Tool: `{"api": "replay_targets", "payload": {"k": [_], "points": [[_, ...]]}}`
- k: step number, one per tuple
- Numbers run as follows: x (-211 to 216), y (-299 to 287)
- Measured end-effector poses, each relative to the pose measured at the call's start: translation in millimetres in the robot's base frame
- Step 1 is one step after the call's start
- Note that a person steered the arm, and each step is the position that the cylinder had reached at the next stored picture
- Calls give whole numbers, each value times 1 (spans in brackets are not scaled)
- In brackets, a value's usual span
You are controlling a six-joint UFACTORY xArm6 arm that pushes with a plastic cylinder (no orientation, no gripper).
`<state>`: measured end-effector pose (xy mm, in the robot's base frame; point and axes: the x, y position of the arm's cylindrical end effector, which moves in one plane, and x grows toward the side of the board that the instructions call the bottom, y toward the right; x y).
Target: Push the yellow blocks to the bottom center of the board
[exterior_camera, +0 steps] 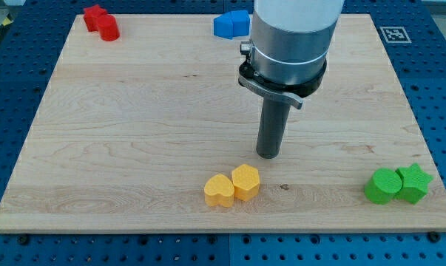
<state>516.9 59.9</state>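
Observation:
Two yellow blocks lie touching near the board's bottom centre: a yellow heart (220, 191) on the left and a yellow hexagon (245, 182) on the right. My tip (268, 154) rests on the board just above and to the right of the hexagon, with a small gap between them. The rod rises into the large grey arm body at the view's top.
A red star (95, 15) and a red cylinder (109, 28) sit at the top left. Two blue blocks sit at the top centre, just left of the arm. A green cylinder (382, 186) and a green star (414, 182) sit at the bottom right. The wooden board (134, 118) lies on a blue perforated table.

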Motion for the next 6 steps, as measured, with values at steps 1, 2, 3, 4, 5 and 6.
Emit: {"api": "replay_targets", "payload": {"k": [1,2,3,4,5,6], "points": [[5,-5],[21,-24],[28,-47],[28,-73],[30,-92],[34,-115]]}}
